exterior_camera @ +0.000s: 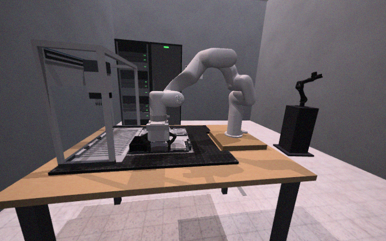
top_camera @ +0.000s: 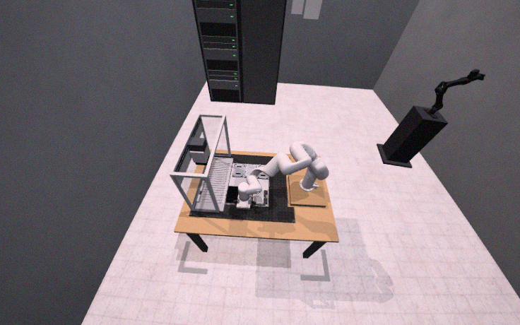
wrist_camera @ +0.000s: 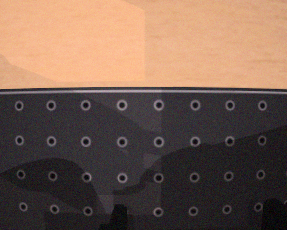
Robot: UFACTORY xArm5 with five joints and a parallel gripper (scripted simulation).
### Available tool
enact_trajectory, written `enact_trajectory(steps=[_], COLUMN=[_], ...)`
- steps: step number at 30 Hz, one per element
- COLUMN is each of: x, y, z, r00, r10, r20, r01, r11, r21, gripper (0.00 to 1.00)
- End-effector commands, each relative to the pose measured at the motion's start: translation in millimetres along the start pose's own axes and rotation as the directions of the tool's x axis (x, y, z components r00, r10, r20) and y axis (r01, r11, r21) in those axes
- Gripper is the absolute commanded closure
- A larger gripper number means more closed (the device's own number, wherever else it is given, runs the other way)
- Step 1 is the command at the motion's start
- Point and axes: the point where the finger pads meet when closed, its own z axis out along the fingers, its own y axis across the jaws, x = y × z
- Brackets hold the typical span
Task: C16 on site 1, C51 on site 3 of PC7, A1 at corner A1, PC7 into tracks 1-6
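My gripper [exterior_camera: 159, 148] [top_camera: 243, 204] is open and points straight down, low over the front end of the apron beside the rails [exterior_camera: 110, 143] [top_camera: 216, 182]. In the wrist view both dark fingertips show at the bottom edge with nothing between them, over the black perforated mat [wrist_camera: 156, 155]. A black plate-sized block [exterior_camera: 137, 144] [top_camera: 232, 196] lies just left of the gripper. Pale plates on the nests [exterior_camera: 180, 144] [top_camera: 261, 197] lie just to its right. No labels are readable.
The instrument's open frame [exterior_camera: 103, 98] [top_camera: 198, 177] stands over the rails on the left. The arm's base sits on a raised wooden block [exterior_camera: 236, 142] [top_camera: 307, 193]. The wooden table [exterior_camera: 158, 179] [top_camera: 254, 232] [wrist_camera: 143, 22] extends in front of the mat.
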Motion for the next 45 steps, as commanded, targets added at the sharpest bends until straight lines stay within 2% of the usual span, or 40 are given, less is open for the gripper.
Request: enact_trajectory(steps=[1,45], x=[1,1], y=[1,2], z=[-0.9,19.1], r00=[1.0,1.0], r10=[0.0,0.0], r20=[0.0,0.0], r01=[0.0,0.0], r11=[1.0,1.0], r21=[-0.005,-0.005], gripper=[0.0,0.0])
